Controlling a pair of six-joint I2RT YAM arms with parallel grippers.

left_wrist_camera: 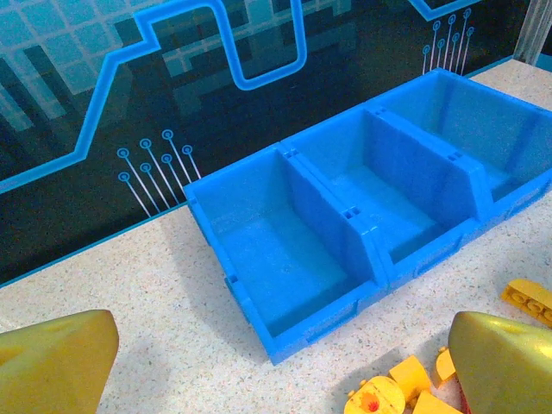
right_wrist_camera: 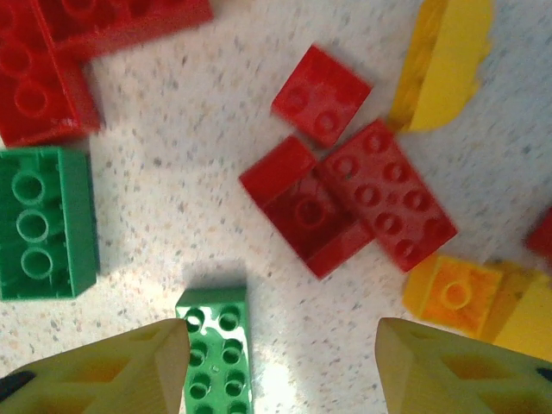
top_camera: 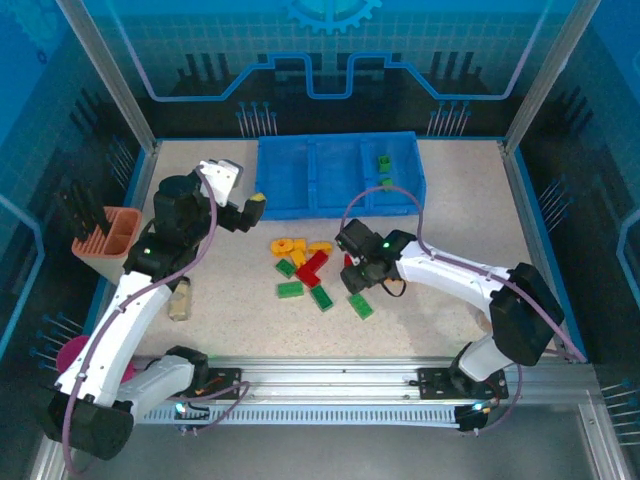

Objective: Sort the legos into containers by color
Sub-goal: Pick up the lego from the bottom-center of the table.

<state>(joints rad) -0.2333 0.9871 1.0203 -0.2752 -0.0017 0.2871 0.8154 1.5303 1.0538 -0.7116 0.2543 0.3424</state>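
Your right gripper (right_wrist_camera: 280, 332) hung spread and empty over the scattered legos (right_wrist_camera: 379, 194), apparently lining up a green brick (right_wrist_camera: 216, 354) (greens (top_camera: 383, 162) lay in the blue tray (top_camera: 290, 180)'s right compartment); your left gripper (left_wrist_camera: 283, 336) gaped idle.

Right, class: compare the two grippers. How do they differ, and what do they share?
The left gripper faces the blue tray; the right gripper hangs over the legos. The left gripper's jaws gape wider than the right gripper's. Both have yellow fingers and hold nothing.
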